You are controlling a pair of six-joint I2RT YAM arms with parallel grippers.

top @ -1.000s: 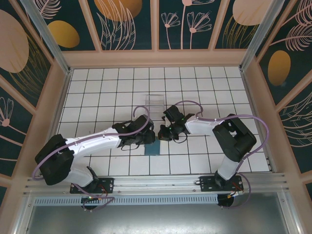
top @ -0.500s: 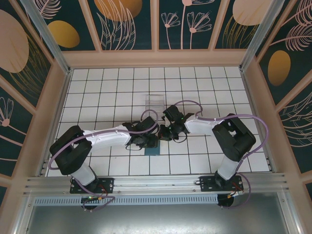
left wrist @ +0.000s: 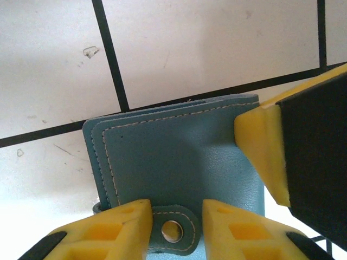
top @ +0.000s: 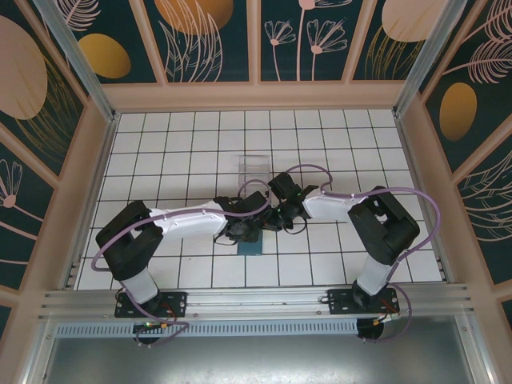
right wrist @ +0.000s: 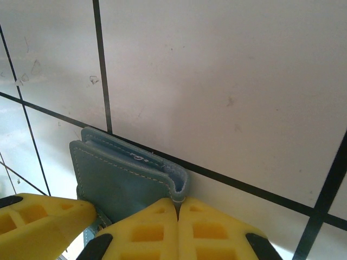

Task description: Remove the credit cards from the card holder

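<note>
The white-tiled desk (top: 160, 144) carries a clear plastic tray (top: 256, 168). The slate-blue card holder (left wrist: 173, 157) lies flat on the near side of that tray, a short way apart from it. The holder is folded shut, so the credit cards are judged to be inside.

The right claw (right wrist: 178, 214) sits at the holder's right edge with its pads pressed together. The raised leather edge appears nipped between the tips, probably to anchor the holder against sliding.

The left claw (left wrist: 174, 216) is over the holder's left-middle part. Its jaws stand apart, one on each side of the snap tab (left wrist: 173, 227), placed to grip the tab and unfasten it.
</note>
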